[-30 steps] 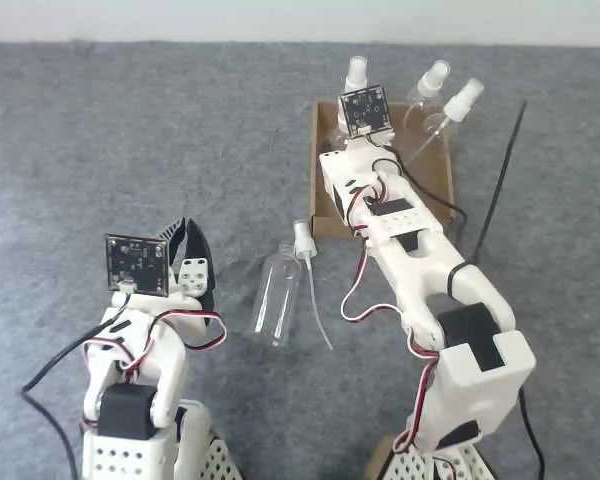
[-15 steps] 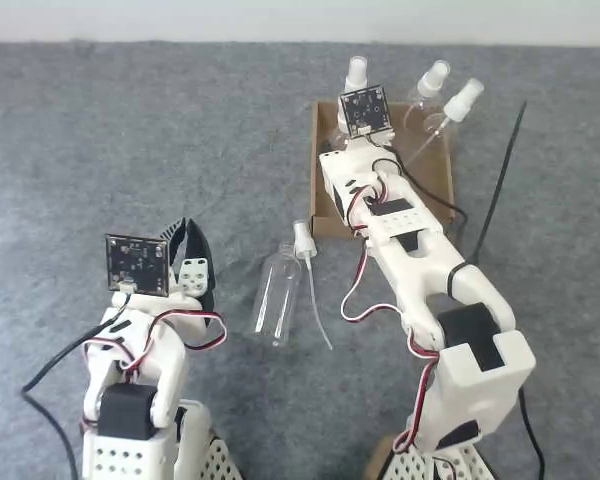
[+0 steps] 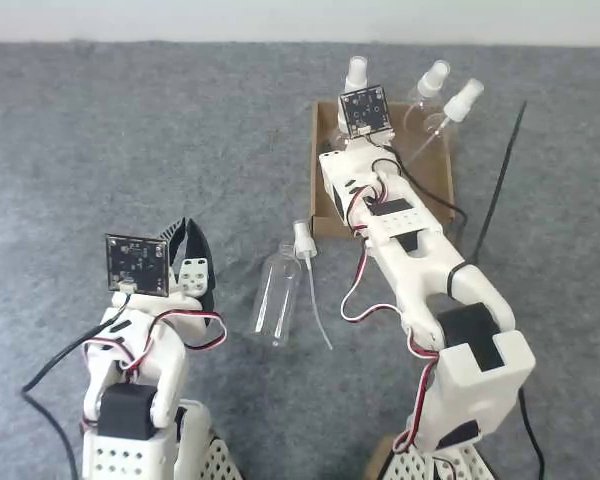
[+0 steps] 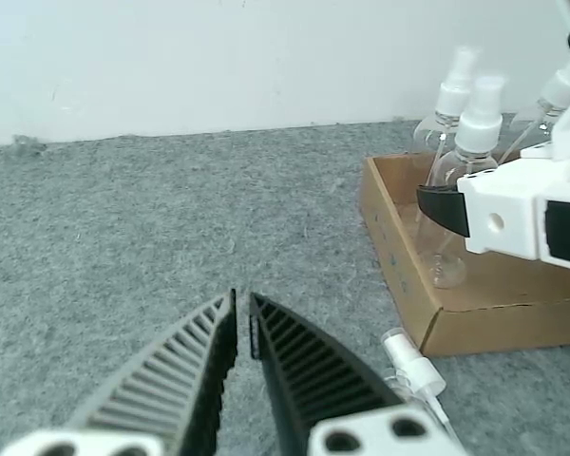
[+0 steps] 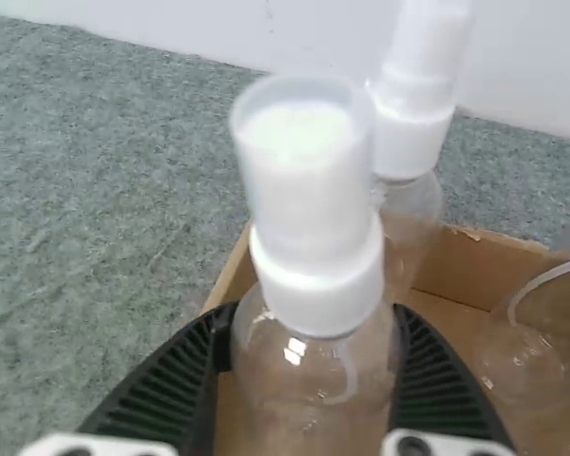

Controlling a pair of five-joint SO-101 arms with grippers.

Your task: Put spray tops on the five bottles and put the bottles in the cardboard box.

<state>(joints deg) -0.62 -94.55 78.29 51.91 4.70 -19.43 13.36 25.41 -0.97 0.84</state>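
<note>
nearest, the left end effector (image 4: 242, 304) hangs low over the bench (image 3: 130, 130), clenched on nothing, its tips almost touching. near it, towards the other arm, the lying bottle (image 3: 278, 295) rests on its side, its spray top (image 3: 303, 240) fitted and turned towards the box (image 3: 325, 215), close to the box's near wall. farther off, the right end effector (image 5: 309, 366) sits inside the box, part open around the upright bottle's body. other bottles (image 3: 432, 80) stand behind and beside it.

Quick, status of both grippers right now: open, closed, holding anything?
Left gripper: closed, holding nothing.
Right gripper: part open around a spray-topped bottle, not holding it.
</note>
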